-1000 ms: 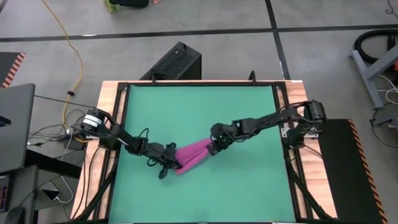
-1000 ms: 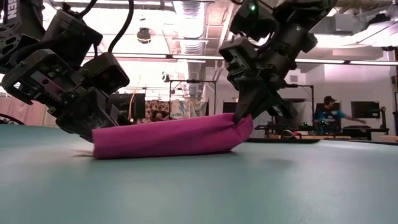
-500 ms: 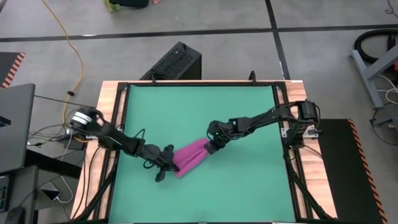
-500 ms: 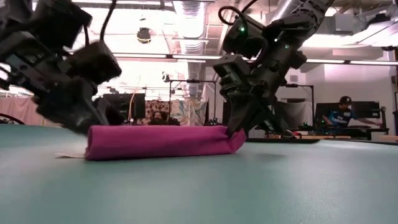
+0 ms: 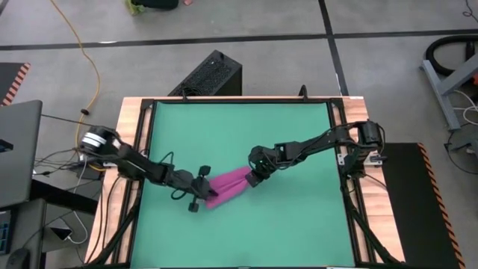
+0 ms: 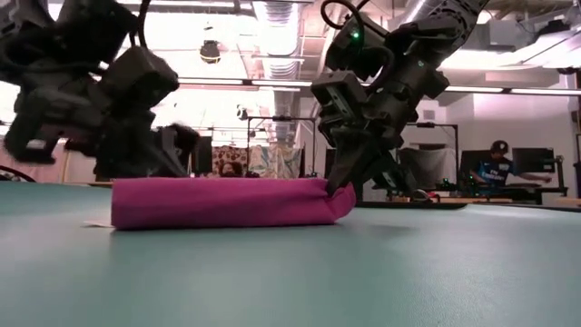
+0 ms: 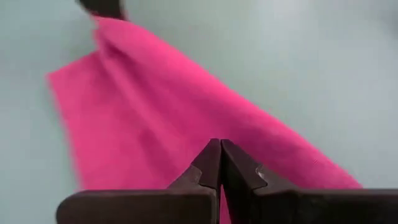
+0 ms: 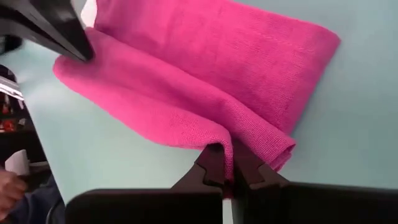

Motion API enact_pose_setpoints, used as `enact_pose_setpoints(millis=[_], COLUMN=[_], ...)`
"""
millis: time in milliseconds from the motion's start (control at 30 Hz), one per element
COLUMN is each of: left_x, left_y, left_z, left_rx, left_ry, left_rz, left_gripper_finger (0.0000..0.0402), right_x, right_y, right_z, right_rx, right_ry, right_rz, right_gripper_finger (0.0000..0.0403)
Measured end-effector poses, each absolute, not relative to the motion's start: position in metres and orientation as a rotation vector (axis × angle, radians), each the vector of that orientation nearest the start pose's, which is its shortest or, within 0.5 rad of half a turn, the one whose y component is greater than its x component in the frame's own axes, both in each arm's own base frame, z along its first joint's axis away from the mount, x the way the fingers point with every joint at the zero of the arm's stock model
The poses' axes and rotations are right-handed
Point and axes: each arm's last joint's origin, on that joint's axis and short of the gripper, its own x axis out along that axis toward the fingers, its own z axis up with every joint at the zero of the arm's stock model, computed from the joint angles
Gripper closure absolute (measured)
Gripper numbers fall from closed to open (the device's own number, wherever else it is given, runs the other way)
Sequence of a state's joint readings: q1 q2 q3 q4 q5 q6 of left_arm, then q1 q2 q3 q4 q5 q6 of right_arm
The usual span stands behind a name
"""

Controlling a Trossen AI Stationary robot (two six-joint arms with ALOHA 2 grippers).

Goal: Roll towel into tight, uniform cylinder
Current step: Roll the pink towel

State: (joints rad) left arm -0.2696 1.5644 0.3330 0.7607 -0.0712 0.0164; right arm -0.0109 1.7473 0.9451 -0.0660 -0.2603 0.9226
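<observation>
Your right gripper (image 5: 252, 179) has its fingers (image 8: 214, 165) pinched together on a fold at the end of the towel (image 5: 228, 186), the pink cloth bunching up between the tips in the right wrist view. Your left gripper (image 5: 205, 196) sits at the towel's opposite end with its fingers (image 7: 211, 165) pressed fully together and nothing caught between them; they rest over the cloth, and whether they actually press on it you cannot tell. You have the towel lying as a long, low roll on the green mat (image 5: 299, 134), a little below and left of the mat's centre in the high view, running from about 8 o'clock at the left gripper toward 2 o'clock at the right one. In the low view it lies flat on the mat, its right end lifted slightly into the pinch, and a small white tag (image 6: 96, 222) pokes out at its left end. You have open mat all around it: a wide stretch toward 12 o'clock, plenty toward 3 o'clock, and a narrower band toward 6 o'clock before the mat's near edge. Toward 9 o'clock the left arm lies across the mat between the towel and the black frame rail (image 5: 146, 127).
</observation>
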Motion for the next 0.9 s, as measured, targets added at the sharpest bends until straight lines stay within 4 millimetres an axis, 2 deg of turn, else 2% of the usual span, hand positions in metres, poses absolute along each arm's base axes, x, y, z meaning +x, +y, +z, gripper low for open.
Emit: enact_pose_setpoints(millis=[100,233,433,633,900], left_x=[0.238,0.245,0.247,0.245,0.245], left_y=[-0.060,-0.056,-0.056,-0.059,-0.061], left_z=[0.094,0.078,0.075,0.074,0.075], left_rx=[0.109,0.065,-0.043,-0.200,-0.236], left_ry=[0.531,0.576,0.601,0.643,0.651], left_rz=[-0.183,-0.176,-0.216,-0.306,-0.336], left_gripper_finger=[0.0401,0.0402,0.0401,0.0402,0.0402], right_x=[0.342,0.347,0.353,0.347,0.357], right_y=[0.003,0.003,-0.004,-0.025,-0.034], right_z=[0.156,0.164,0.176,0.162,0.142], right_rx=[0.980,0.976,0.961,0.997,1.033], right_ry=[0.920,0.914,0.932,1.019,1.017], right_rz=[-0.179,-0.124,-0.101,-0.198,-0.137], right_gripper_finger=[0.0390,0.0390,0.0390,0.0390,0.0390])
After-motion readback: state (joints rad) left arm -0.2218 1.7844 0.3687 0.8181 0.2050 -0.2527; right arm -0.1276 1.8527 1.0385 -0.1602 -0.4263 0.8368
